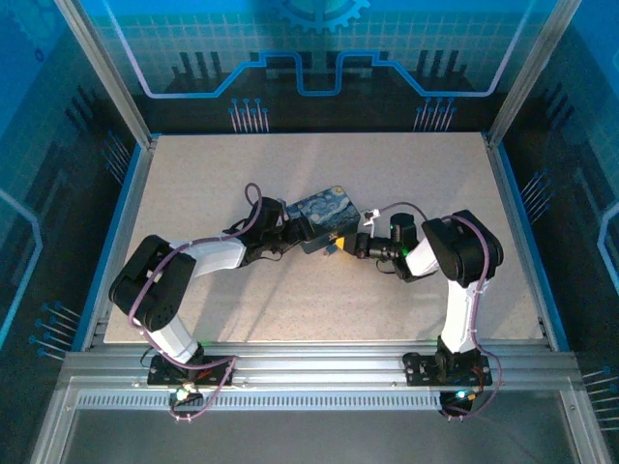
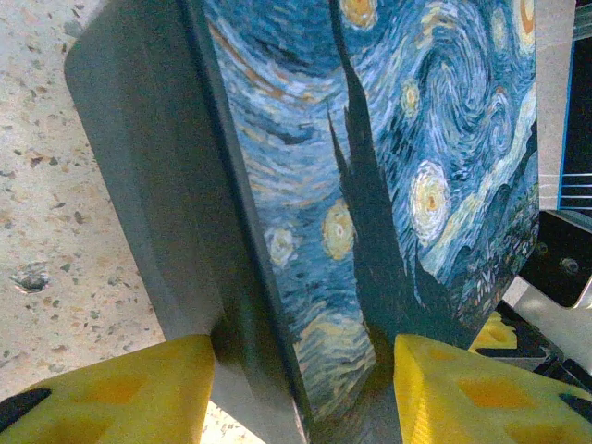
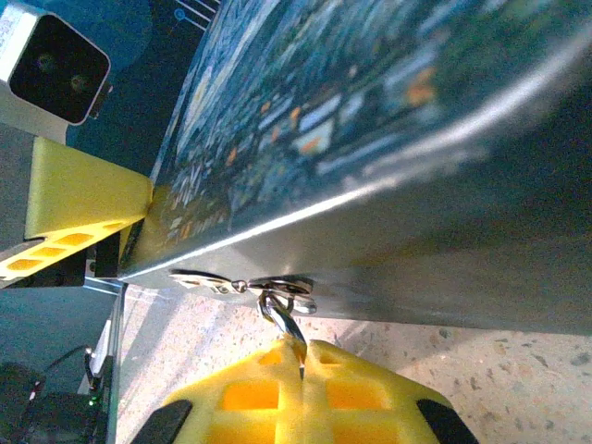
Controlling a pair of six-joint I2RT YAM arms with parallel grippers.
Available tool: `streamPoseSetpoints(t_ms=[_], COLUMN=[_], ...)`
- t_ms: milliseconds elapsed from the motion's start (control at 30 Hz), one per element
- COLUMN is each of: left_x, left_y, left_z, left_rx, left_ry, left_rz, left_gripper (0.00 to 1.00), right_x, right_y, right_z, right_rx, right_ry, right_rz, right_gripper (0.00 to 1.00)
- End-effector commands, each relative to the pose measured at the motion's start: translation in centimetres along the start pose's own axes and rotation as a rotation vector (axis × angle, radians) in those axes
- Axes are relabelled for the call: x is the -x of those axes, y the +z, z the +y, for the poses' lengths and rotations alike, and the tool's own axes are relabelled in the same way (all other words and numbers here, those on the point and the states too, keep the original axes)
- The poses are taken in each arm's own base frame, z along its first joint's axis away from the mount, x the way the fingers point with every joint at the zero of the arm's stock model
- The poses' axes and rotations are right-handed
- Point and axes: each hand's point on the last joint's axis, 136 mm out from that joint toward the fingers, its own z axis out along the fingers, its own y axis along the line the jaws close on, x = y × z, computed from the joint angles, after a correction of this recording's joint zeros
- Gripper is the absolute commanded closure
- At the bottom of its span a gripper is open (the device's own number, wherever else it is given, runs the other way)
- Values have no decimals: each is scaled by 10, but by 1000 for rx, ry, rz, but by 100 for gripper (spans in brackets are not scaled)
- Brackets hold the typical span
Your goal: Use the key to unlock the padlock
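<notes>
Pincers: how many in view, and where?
2. The left pincer clamps the tin between its yellow pads. The right pincer is shut on the key at the tin's edge. No others seem hidden.

Top ext: even, blue-tinted light; soft shadows mid-frame. R wrist: tin (image 3: 370, 111) blurred toward 1 o'clock, glare along edge.

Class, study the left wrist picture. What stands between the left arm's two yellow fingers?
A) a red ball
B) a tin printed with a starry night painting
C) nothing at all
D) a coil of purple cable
B: the printed tin is in the left gripper, with one of the yellow fingers pressed against each of its sides.
</notes>
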Motion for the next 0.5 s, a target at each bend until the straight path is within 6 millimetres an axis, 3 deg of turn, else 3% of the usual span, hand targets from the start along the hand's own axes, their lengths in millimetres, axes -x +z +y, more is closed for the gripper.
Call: streamPoseSetpoints(t_ms=[0, 467], left_x=[-36, -33], left_y=[1, -4], left_z=[48, 40], left_rx=[163, 140], left_ry=[-29, -30], left_rz=[100, 88], left_gripper=[46, 40], right_x=[13, 20], right_y=[-7, -23], right_z=[-1, -7], right_rx=[4, -25], right_ry=[-1, 16], right_rz=[-61, -110], right_gripper=[97, 98])
